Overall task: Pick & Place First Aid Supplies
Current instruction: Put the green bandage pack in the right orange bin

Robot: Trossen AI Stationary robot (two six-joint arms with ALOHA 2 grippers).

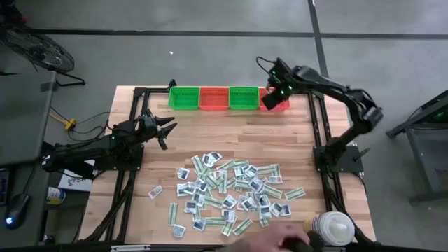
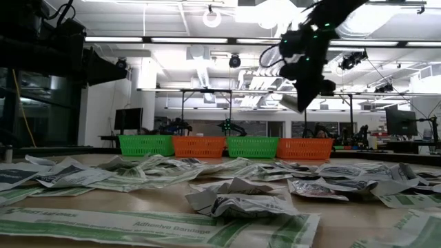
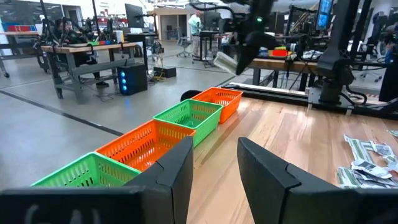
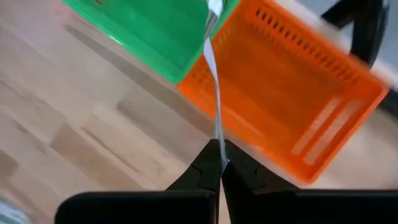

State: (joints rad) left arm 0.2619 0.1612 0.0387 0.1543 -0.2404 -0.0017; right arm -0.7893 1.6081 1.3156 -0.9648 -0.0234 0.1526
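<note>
Two green baskets (image 1: 183, 97), two orange baskets (image 1: 213, 98), perhaps forty-odd packets (image 1: 231, 192), one white container (image 1: 333, 228).

First aid packets scattered on the wooden surface, one lifted edge-on above the end orange basket.

The first aid supplies (image 1: 234, 192) lie in a loose, overlapping heap across the near half of the surface (image 1: 210, 133): small flat white-grey squares with dark marks mixed with narrow pale-green strips, many crumpled or curled at the corners, a few strays set apart at the heap's left edge. One thin white packet (image 4: 214, 93) hangs upright, seen edge-on, pinched at its upper end between the closed fingers of the right gripper (image 4: 219, 163). It is held in the air over the boundary between the green basket (image 4: 155, 31) and the orange basket (image 4: 292, 99), well apart from the heap.
</note>
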